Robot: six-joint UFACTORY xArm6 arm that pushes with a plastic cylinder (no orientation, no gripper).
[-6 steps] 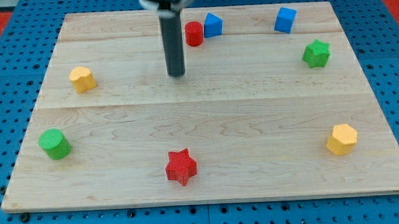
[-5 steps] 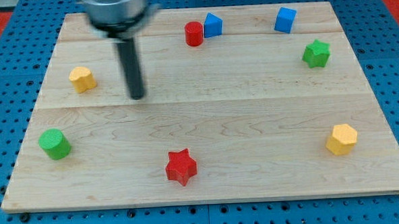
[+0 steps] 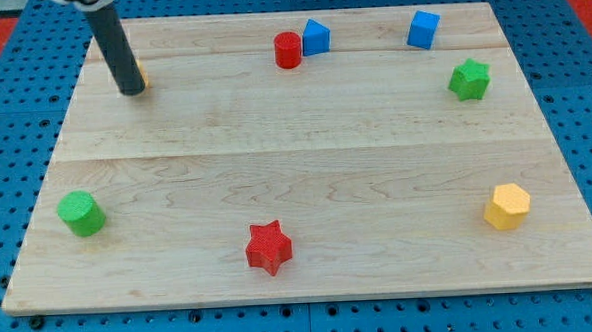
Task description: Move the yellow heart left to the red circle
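Yellow heart [image 3: 140,79] is showing only as a sliver at the board's upper left, lying just right of my tip [image 3: 131,92], which is carrying nothing, with red circle [image 3: 288,49] sitting well apart rightward.
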